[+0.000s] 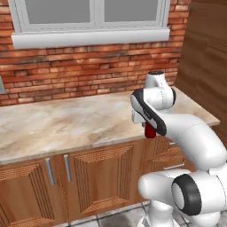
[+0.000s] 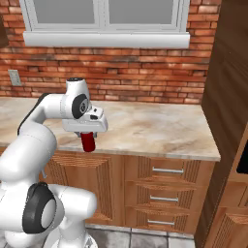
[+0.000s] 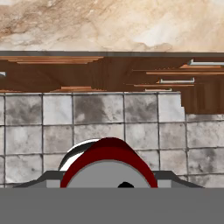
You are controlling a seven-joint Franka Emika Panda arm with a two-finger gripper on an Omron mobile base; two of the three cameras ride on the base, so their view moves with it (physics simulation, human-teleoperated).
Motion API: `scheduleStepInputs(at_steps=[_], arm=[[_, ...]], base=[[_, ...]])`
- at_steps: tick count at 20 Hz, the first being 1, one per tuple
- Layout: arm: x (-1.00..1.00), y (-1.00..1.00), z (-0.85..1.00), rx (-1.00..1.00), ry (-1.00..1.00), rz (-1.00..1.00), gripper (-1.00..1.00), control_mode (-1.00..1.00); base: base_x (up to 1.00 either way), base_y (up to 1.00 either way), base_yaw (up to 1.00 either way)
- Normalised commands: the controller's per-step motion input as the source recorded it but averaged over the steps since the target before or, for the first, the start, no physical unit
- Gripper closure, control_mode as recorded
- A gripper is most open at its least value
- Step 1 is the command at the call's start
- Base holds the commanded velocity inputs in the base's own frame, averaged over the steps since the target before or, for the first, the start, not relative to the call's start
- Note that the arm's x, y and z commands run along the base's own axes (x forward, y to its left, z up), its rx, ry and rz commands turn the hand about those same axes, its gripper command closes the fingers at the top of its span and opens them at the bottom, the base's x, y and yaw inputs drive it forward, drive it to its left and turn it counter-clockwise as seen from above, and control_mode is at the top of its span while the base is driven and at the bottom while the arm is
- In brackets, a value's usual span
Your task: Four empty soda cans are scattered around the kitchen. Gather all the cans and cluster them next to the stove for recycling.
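Observation:
One red soda can (image 2: 88,142) with a silver top hangs upright under the white hand, and my gripper (image 2: 88,136) is shut on its upper part. The can (image 1: 150,132) is held just off the front edge of the marble counter (image 1: 66,119), level with the countertop and over the floor. In the hand view the can's red rim and grey top (image 3: 109,168) sit between the fingers, with the tiled floor beneath. The stove is out of view.
A brick wall with a white window (image 2: 106,19) backs the counter. Wooden cabinet doors (image 1: 102,177) and drawers (image 2: 167,170) run below it. A tall wooden cabinet (image 2: 230,97) closes off the right end. Grey floor tiles (image 3: 100,113) lie below.

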Motion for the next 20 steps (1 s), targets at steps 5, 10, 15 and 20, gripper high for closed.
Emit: scheduleStepInputs(at_steps=[5, 10, 15, 20], arm=[[0.00, 0.00, 0.00, 0.00, 0.00, 0.00, 1.00, 1.00], [0.00, 0.00, 0.00, 0.00, 0.00, 0.00, 1.00, 1.00], [0.00, 0.00, 0.00, 0.00, 0.00, 0.00, 1.00, 1.00], [0.00, 0.00, 0.00, 0.00, 0.00, 0.00, 1.00, 1.00]], base=[[-0.22, 0.42, 0.42], [-0.04, 0.50, 0.39], [0.02, 0.56, 0.34], [0.00, 0.51, 0.35]])
